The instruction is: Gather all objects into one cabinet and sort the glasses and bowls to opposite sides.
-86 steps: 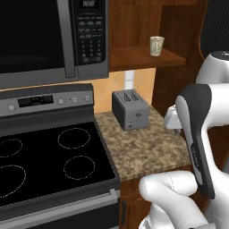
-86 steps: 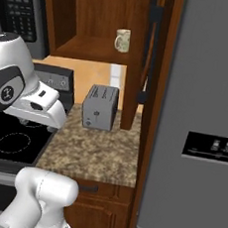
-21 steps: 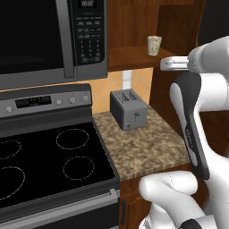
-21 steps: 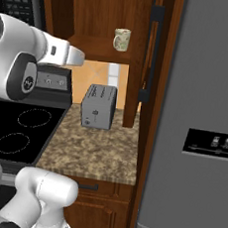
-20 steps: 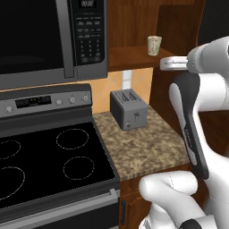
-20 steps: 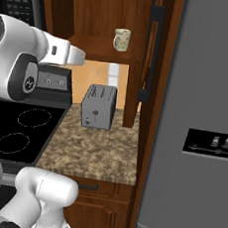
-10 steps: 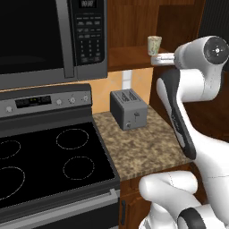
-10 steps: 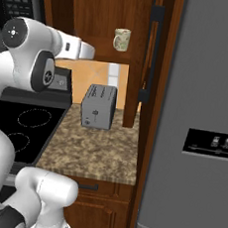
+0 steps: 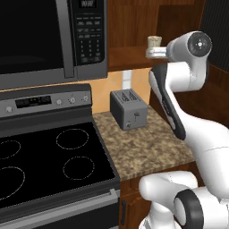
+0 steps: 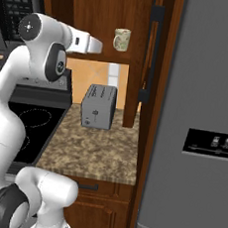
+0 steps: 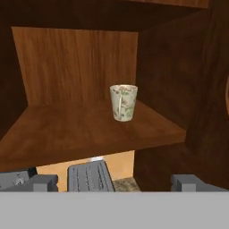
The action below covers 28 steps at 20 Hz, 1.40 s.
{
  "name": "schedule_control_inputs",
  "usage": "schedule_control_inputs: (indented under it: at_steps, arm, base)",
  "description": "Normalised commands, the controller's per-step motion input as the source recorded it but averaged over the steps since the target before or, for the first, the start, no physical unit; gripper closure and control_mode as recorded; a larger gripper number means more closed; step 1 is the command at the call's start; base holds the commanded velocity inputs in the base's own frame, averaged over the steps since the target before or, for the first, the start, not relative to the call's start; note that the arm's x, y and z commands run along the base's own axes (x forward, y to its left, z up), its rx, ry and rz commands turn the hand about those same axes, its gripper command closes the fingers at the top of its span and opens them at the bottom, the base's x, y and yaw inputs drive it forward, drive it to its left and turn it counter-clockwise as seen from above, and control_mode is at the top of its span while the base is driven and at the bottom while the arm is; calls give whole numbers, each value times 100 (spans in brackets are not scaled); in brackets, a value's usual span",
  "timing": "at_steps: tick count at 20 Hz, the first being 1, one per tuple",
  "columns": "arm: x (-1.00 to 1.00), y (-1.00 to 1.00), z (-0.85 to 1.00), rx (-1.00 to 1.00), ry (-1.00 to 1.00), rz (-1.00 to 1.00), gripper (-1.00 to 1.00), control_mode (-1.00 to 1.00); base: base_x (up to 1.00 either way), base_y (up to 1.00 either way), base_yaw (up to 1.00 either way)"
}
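One of the glasses, a small speckled cream cup (image 11: 123, 102), stands upright on the shelf of the reddish-brown cabinet (image 11: 67, 129), near its right wall. My gripper (image 11: 115, 182) is open, with nothing between its fingers. It is level with the shelf's front edge and a short way in front of the cup. From the left base the gripper (image 9: 150, 53) sits just below and in front of the cup (image 9: 153, 41). From the right base the gripper (image 10: 99, 46) points at the cup (image 10: 122, 39) from its left. The bowls are out of view.
A grey toaster (image 9: 127, 108) stands on the speckled counter (image 9: 143, 147) under the shelf. Left of it are the black stove (image 9: 44, 161) and, above, the black microwave (image 9: 44, 36). A grey fridge (image 10: 200, 120) and the open cabinet door (image 10: 152, 50) close off the right side.
The arm has swung up and forward, bringing the hand from beside the cabinet to the shelf edge near the cup. The jaws stayed open, and the cup has not moved.
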Motion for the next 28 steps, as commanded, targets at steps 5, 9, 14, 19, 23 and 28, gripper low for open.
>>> schedule_control_inputs:
  at_steps: [5,9,14,19,23,28]
  arm:
    - [48,0,2,3,0,-3,-100,-100]
    - [47,0,0,2,0,-3,-100,-100]
    - [55,0,0,4,0,-2,-100,-100]
    - [50,-24,-4,1,0,0,-100,-100]
    - [27,-24,-29,0,0,0,-100,-100]
    - [24,-2,-37,0,0,0,-100,-100]
  base:
    - [0,0,0]
    - [0,0,0]
    - [0,0,0]
    - [0,0,0]
    - [0,0,0]
    - [0,0,0]
